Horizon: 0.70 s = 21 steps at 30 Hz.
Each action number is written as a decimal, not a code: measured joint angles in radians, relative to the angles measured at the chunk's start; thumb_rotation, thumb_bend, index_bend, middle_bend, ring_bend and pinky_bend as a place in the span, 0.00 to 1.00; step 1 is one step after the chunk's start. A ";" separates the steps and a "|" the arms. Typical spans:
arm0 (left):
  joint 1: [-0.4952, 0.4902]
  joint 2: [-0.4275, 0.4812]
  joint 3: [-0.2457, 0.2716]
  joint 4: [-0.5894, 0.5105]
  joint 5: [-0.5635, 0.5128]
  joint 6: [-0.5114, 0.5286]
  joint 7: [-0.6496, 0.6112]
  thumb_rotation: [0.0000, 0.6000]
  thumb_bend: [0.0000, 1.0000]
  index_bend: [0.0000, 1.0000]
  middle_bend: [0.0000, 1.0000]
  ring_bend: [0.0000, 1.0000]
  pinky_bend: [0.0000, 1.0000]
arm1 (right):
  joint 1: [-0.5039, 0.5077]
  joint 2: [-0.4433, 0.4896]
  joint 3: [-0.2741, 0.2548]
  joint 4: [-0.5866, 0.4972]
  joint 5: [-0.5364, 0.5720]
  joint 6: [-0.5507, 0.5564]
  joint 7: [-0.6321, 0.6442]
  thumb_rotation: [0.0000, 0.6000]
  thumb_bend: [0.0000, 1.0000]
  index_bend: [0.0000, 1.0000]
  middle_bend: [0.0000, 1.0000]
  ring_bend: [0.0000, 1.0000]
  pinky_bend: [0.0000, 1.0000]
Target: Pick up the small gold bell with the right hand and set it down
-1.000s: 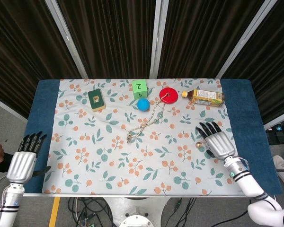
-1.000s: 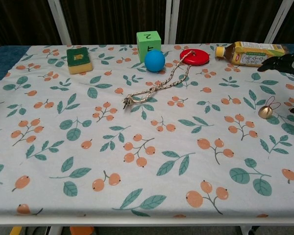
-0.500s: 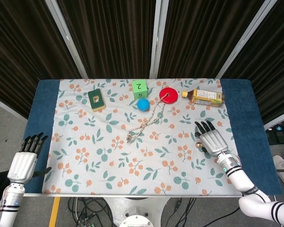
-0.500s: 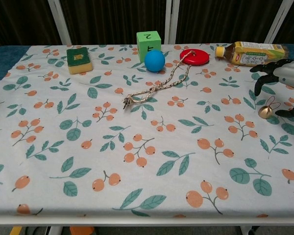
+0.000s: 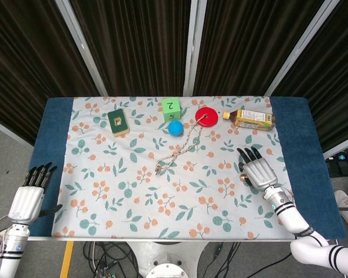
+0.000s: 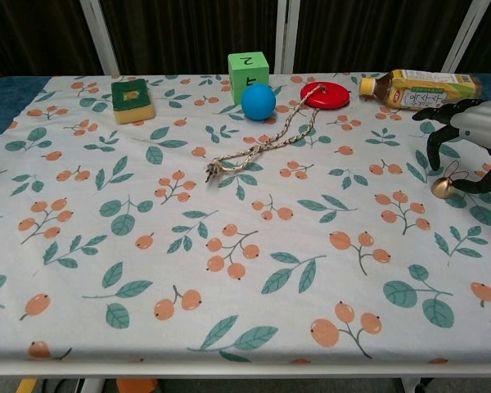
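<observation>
1. Over the last second the right hand (image 5: 257, 172) has shifted leftward across the tabletop (image 5: 162, 191) toward the small gold bell (image 6: 443, 187). In the chest view it has gone from showing only at the frame edge to arching over the bell.
2. Current right hand state: fingers spread and curved downward, thumb low on the near side of the bell. The hand (image 6: 468, 131) brackets the bell but holds nothing; no contact is visible.
3. Bell position: unchanged, resting on the floral cloth near the right edge, just at the thumb side of the right hand (image 5: 243, 176). Its wire loop stands up beneath the fingers.
4. Left hand (image 5: 28, 197): fingers extended and empty, off the front-left corner of the tabletop, well apart from the bell.
5. Other items are undisturbed: the bottle (image 5: 250, 119), the red disc (image 5: 206, 116) with its rope (image 5: 180, 147), the blue ball (image 5: 174, 128), the green cube (image 5: 171, 107).
6. Assessment: the approach appears nearly complete. The likely next requirement is closing thumb and fingers on the bell. It is small and rounded, so it may roll or slip out of a loose pinch.
</observation>
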 measured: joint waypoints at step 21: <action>0.001 -0.003 0.002 0.008 -0.004 -0.004 -0.002 1.00 0.00 0.00 0.00 0.00 0.01 | 0.012 -0.010 -0.013 0.011 0.020 0.007 -0.004 1.00 0.32 0.55 0.04 0.00 0.00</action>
